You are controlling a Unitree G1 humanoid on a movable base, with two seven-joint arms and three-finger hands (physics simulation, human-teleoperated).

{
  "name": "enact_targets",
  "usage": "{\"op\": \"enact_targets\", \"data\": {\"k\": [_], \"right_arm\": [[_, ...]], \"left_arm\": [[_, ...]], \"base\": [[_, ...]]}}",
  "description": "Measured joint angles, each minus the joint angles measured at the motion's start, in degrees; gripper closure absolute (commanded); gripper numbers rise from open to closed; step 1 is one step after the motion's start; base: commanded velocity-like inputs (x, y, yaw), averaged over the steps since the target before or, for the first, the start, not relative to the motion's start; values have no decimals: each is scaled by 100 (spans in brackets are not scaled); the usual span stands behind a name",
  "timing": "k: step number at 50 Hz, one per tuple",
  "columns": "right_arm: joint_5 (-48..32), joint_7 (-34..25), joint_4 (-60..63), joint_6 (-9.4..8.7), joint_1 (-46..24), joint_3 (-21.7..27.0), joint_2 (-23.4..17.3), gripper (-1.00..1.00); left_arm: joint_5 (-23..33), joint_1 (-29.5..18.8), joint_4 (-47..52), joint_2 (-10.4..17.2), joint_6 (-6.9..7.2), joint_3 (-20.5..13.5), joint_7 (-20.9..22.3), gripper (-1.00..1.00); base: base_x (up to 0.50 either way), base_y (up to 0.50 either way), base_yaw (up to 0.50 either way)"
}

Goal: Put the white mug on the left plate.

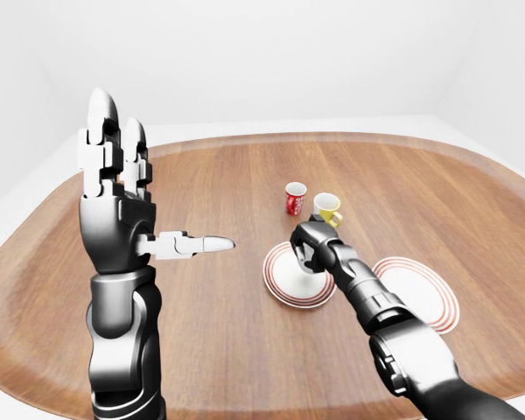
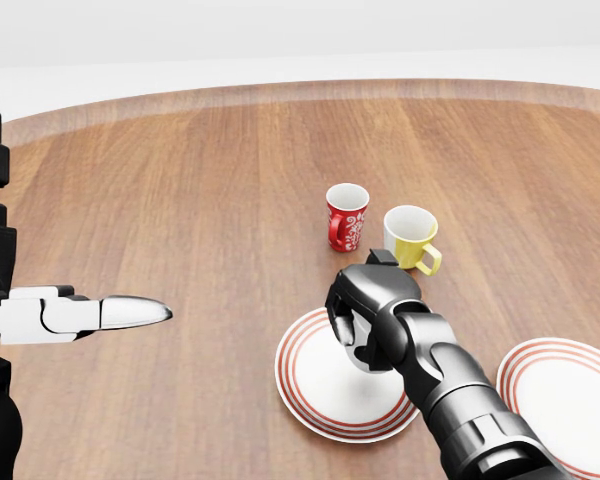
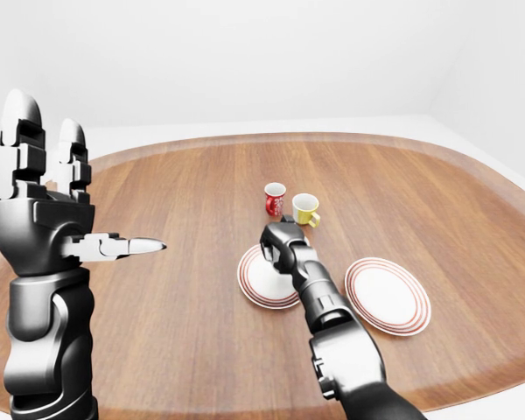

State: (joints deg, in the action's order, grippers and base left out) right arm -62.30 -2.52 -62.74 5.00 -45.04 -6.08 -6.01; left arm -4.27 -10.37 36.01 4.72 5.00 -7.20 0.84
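over the left plate [image 2: 315,395], near the bottom middle of the head view, the right hand [image 2: 365,320] hangs with its fingers curled tight around something. the white mug [image 2: 352,345] is almost wholly hidden inside that grip; only a pale sliver shows under the fingers, so i judge the hand is clamped on it, low over the plate's white centre. whether the mug's base already touches the plate cannot be told from these views.

the step in hand looks like the set-down. to do it well, the mug should go straight down onto the plain middle of the plate, inside the red rings, kept upright. the fingers should part only once the base rests flat, and the hand should then lift away upward, not sideways, so it doesn't drag the mug off.

the red mug [image 2: 346,216] and yellow mug [image 2: 412,238] stand on the table [image 2: 180,180] just above the hand in the head view, so the retreat should avoid them. the right plate [image 2: 570,395] is well clear. the left hand [image 1: 114,197] is raised, fingers spread, holding nothing.
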Motion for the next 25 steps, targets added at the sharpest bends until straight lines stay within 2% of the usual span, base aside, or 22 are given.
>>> {"op": "enact_targets", "data": {"k": [25], "right_arm": [[-283,-326,200,0,-12,-55,34,100]], "left_arm": [[12,26,21,-15,0,18,7,-100]], "base": [[0,0,0]]}}
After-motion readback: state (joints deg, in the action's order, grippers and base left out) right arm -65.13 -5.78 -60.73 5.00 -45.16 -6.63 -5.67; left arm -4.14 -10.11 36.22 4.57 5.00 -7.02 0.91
